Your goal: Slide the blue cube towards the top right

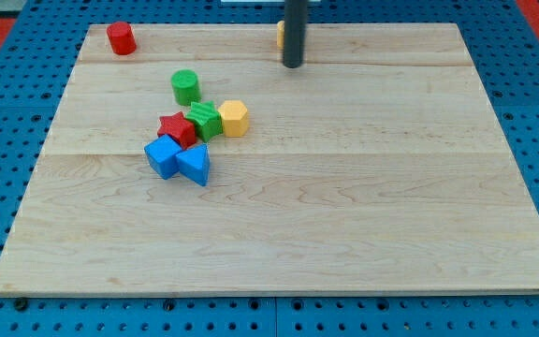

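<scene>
Up at the board's 12 o'clock edge my tip (293, 65) is sitting, well apart from the cluster, with a yellow block (280, 34) peeking out just behind the rod. No hand to open or close here, it's just a bare rod, touching nothing right now.

The blue cube (163, 156) is lying left of centre, at the 7 o'clock end of a tight clump. It's touching the blue wedge (195, 164) at its 3 o'clock and the red star (177, 129) at its 1 o'clock, with the green block (205, 121) and yellow hexagon (235, 118) just beyond. A green cylinder (185, 86) is standing near, at 12, and a red cylinder (121, 38) is off in the far left corner.

I'm guessing a straight shove toward 1 o'clock is going to bulldoze the star and green block along. Loads of bare board (391, 215) is waiting on the right, so I'd get behind the cube at its 7 o'clock, where there's room before the edge.
</scene>
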You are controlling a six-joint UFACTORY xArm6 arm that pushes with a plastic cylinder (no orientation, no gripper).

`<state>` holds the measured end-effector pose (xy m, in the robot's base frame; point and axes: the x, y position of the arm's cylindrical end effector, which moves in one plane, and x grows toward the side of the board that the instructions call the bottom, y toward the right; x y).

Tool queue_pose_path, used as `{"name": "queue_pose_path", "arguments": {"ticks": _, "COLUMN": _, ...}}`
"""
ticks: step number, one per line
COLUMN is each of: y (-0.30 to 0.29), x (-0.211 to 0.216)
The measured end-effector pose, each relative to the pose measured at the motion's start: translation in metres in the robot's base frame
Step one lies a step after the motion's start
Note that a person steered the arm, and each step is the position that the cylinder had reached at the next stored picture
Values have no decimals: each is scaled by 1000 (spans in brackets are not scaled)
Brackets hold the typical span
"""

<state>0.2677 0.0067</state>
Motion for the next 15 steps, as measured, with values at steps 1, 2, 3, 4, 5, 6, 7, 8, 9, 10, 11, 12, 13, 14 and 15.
{"name": "queue_pose_path", "arguments": {"ticks": 1, "y": -73, "x": -12}}
{"name": "queue_pose_path", "arguments": {"ticks": 2, "y": -178, "x": -3}}
{"name": "queue_pose_path", "arguments": {"ticks": 3, "y": -232, "x": 74}}
{"name": "queue_pose_path", "arguments": {"ticks": 4, "y": -250, "x": 158}}
{"name": "queue_pose_path", "arguments": {"ticks": 5, "y": -183, "x": 162}}
{"name": "queue_pose_path", "arguments": {"ticks": 6, "y": -185, "x": 166}}
{"name": "queue_pose_path", "arguments": {"ticks": 7, "y": -185, "x": 182}}
{"name": "queue_pose_path", "arguments": {"ticks": 8, "y": -163, "x": 179}}
{"name": "queue_pose_path", "arguments": {"ticks": 9, "y": -95, "x": 155}}
{"name": "queue_pose_path", "arguments": {"ticks": 10, "y": -116, "x": 156}}
{"name": "queue_pose_path", "arguments": {"ticks": 11, "y": -123, "x": 182}}
{"name": "queue_pose_path", "arguments": {"ticks": 12, "y": -24, "x": 166}}
{"name": "queue_pose_path", "arguments": {"ticks": 13, "y": 96, "x": 141}}
{"name": "queue_pose_path", "arguments": {"ticks": 14, "y": 92, "x": 153}}
{"name": "queue_pose_path", "arguments": {"ticks": 15, "y": 99, "x": 186}}
